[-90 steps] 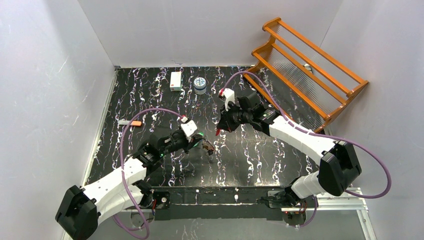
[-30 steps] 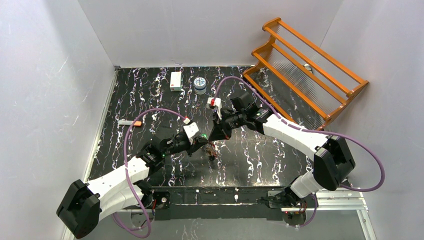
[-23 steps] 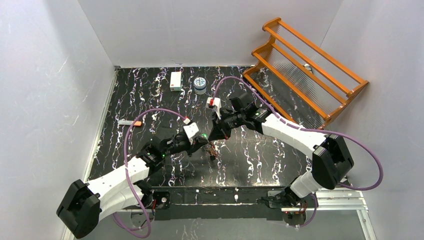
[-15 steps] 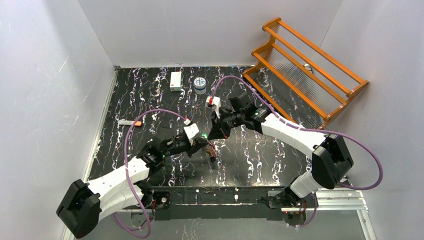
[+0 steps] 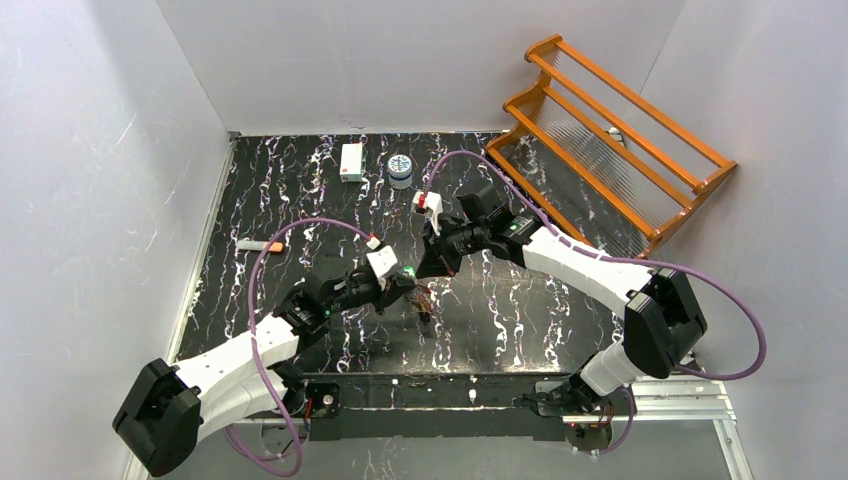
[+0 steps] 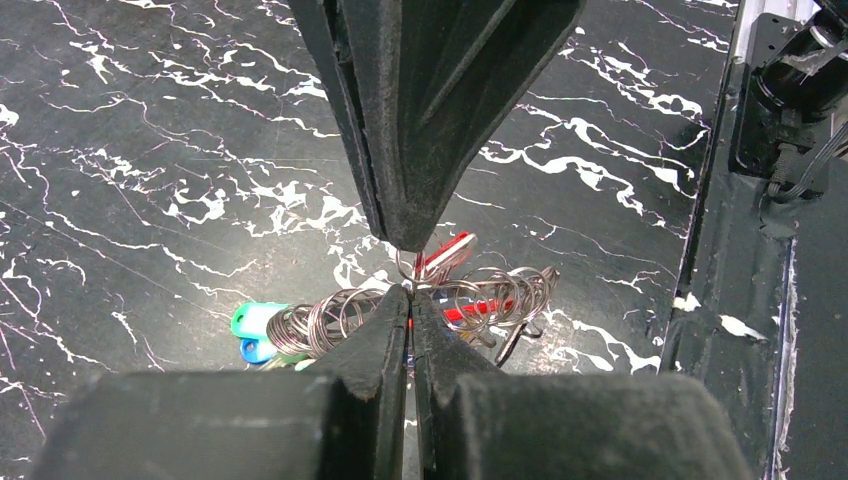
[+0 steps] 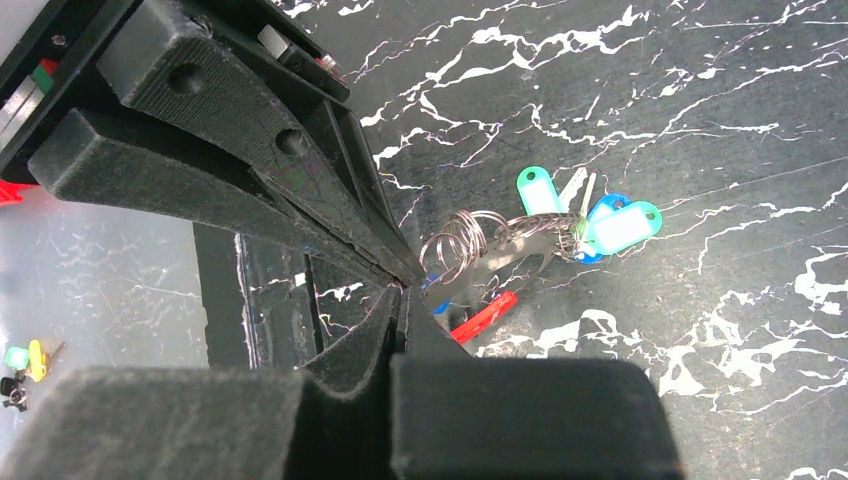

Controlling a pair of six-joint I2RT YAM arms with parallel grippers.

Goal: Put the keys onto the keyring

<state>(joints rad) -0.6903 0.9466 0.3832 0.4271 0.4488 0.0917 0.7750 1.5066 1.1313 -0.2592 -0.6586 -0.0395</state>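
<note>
Both left jaws and right jaws are closed, tips meeting at the keyring [image 6: 320, 322]; black, white-veined table [image 5: 300, 190] beneath, white walls [image 5: 100, 200] around, orange rack [image 5: 545, 48] beyond the right jaws.

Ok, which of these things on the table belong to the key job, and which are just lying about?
Job: keyring, keys.
Lying about: white box, round tin, orange-capped pen, wooden rack.
</note>
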